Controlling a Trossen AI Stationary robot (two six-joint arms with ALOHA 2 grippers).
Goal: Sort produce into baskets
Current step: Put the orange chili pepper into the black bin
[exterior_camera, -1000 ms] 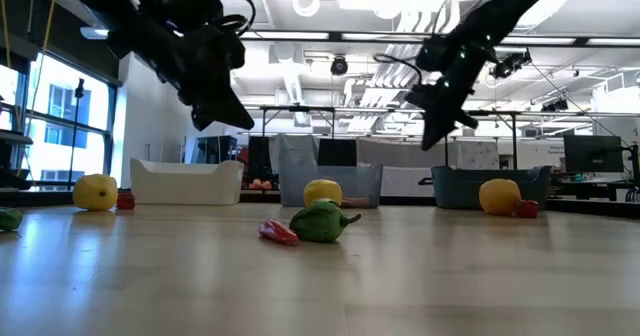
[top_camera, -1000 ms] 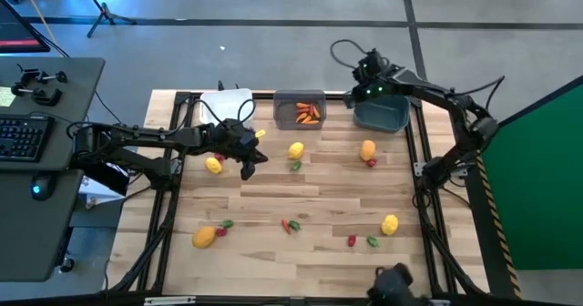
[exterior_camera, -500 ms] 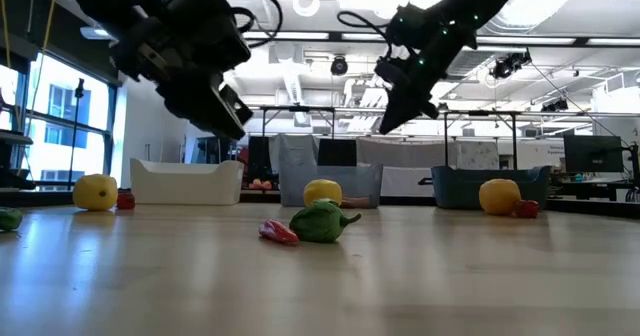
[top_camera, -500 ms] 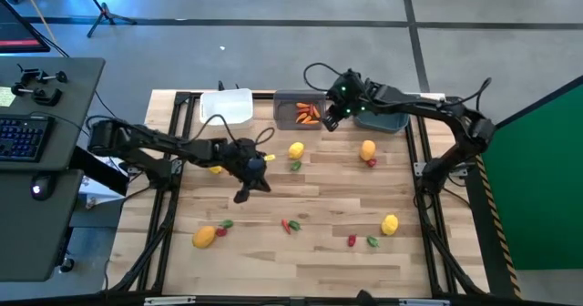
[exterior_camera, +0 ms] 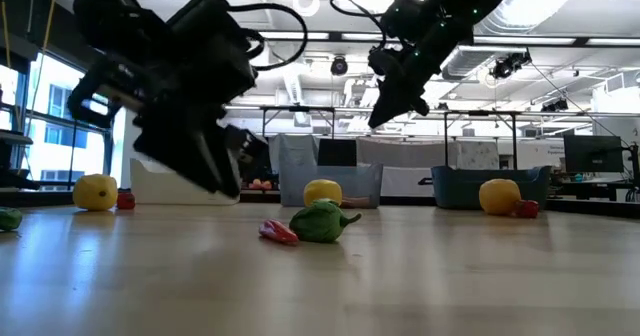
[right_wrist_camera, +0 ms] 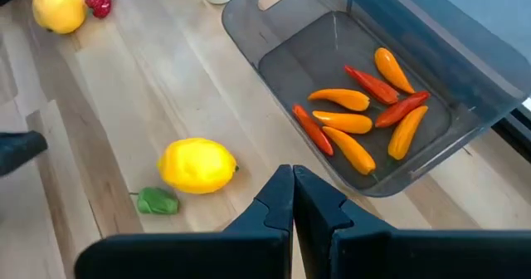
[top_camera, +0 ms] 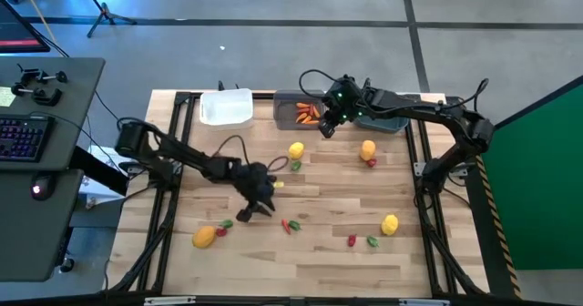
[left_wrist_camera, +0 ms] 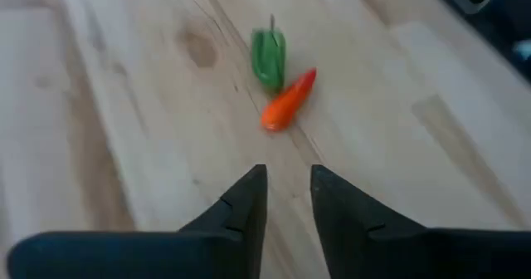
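Three bins stand along the table's far edge: white point(top_camera: 226, 106), translucent grey point(top_camera: 296, 117) with several orange and red chilis point(right_wrist_camera: 365, 117) inside, and dark teal point(top_camera: 390, 122), partly under the right arm. My left gripper point(top_camera: 246, 215) point(left_wrist_camera: 288, 179) hovers low over mid-table, open by a narrow gap and empty. Just ahead of it lie a green piece point(left_wrist_camera: 270, 56) and a red-orange chili point(left_wrist_camera: 286, 109). My right gripper point(top_camera: 325, 129) point(right_wrist_camera: 292, 179) is shut and empty, raised before the grey bin, near a yellow fruit point(top_camera: 296, 149) point(right_wrist_camera: 197, 164) with a green bit point(right_wrist_camera: 158, 200).
Loose produce lies around: a yellow fruit point(top_camera: 367, 148) with a red bit, a yellow fruit point(top_camera: 389, 223), an orange-yellow fruit point(top_camera: 204, 237) with small bits, and a red and green pair point(top_camera: 362, 240). Another yellow fruit point(exterior_camera: 95, 191) sits under the left arm. Bare wood lies between.
My left gripper has swept from the table's left-middle toward the near edge and right, dropping low toward the green and red-orange pair. My right gripper has moved from over the teal bin toward the table's left, stopping before the grey bin. No produce has moved.
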